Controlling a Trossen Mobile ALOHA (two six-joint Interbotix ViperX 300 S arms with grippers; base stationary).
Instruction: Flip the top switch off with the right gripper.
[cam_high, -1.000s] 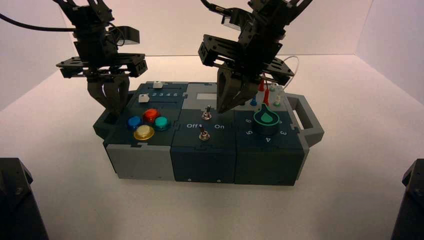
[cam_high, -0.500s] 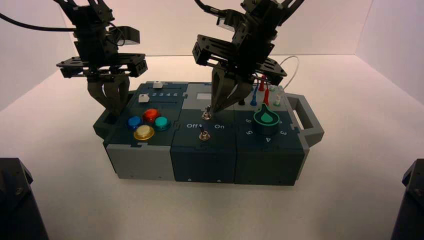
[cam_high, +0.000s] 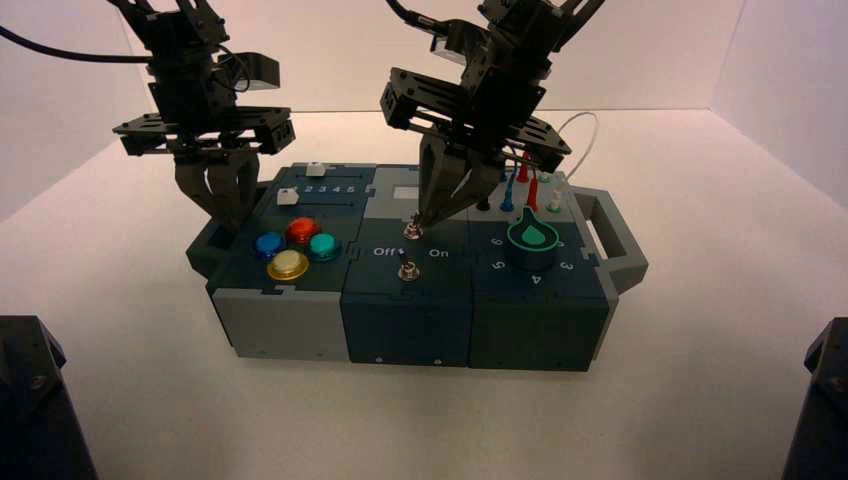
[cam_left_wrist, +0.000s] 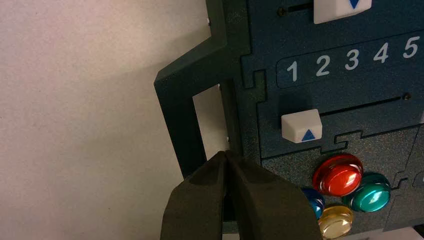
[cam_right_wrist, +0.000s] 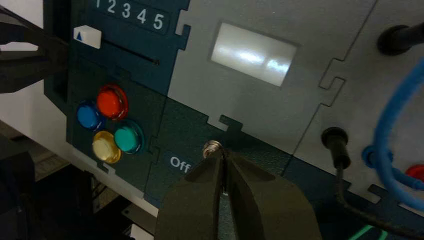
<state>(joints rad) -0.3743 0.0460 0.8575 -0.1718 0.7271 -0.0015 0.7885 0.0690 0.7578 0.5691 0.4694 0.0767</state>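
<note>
Right gripper tips touch top switch (fingers together) — green knob beside.

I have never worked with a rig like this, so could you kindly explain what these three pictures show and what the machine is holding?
It is a robot with two arms, each ending in a claw, working over a practice box on a white table.

The wide picture looks down from above and behind the arms. The other two come from cameras on each wrist, looking along that arm's fingers.

The box carries four coloured buttons, two white sliders by a scale numbered 1 to 5, two small metal toggles, a green knob and plugged-in wires.

The right claw is shut, its tips right at the top switch, gripping nothing. The left claw, also shut and empty, hangs by the box's left handle.
</note>
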